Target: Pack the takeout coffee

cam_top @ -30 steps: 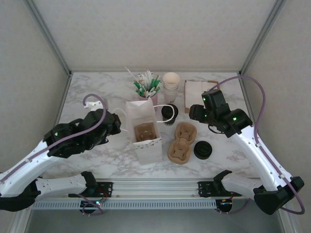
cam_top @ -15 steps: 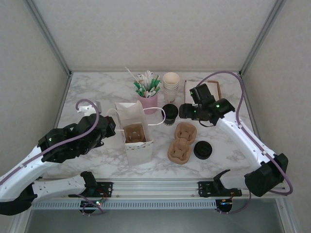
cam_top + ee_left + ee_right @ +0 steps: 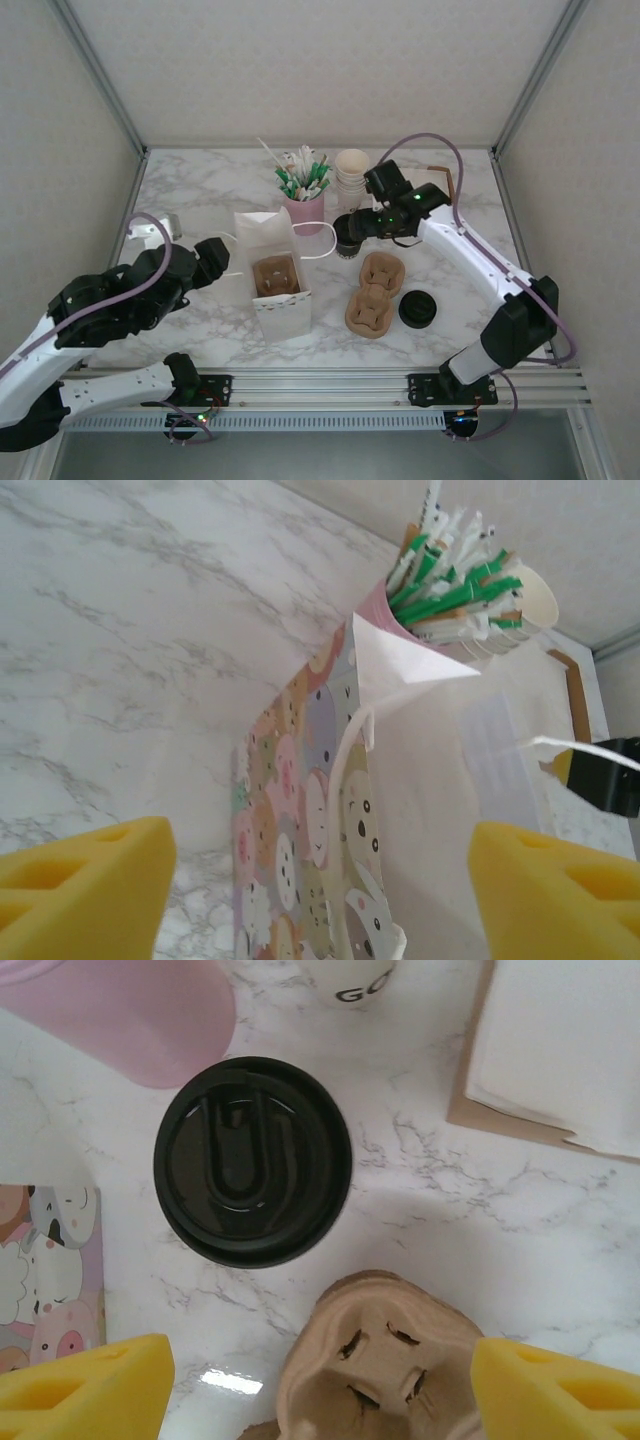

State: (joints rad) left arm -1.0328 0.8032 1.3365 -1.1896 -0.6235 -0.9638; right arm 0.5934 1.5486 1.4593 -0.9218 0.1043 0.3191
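The takeout coffee (image 3: 349, 240), a small paper cup under a round black lid (image 3: 252, 1160), stands upright on the marble between the bag and the pulp carrier. My right gripper (image 3: 360, 224) hovers over it from the right, open, with nothing between its yellow fingertips (image 3: 85, 1385); in the right wrist view the lid sits ahead of the jaws and the carrier (image 3: 400, 1370) lies below them. The two-slot pulp carrier (image 3: 372, 292) lies empty. My left gripper (image 3: 214, 260) is open at the left side of the printed paper bag (image 3: 330, 810), not touching it.
The white bag (image 3: 270, 270) stands open with a brown carrier insert (image 3: 275, 277) inside. A pink cup of stirrers (image 3: 304, 190), a stack of lidless cream cups (image 3: 351, 170) and napkins (image 3: 560, 1050) sit behind. A loose black lid (image 3: 417, 309) lies right of the carrier.
My right arm has swung left and forward from the table's right side to above the coffee. The left arm has drawn back toward the left, and the bag has shifted a little left.
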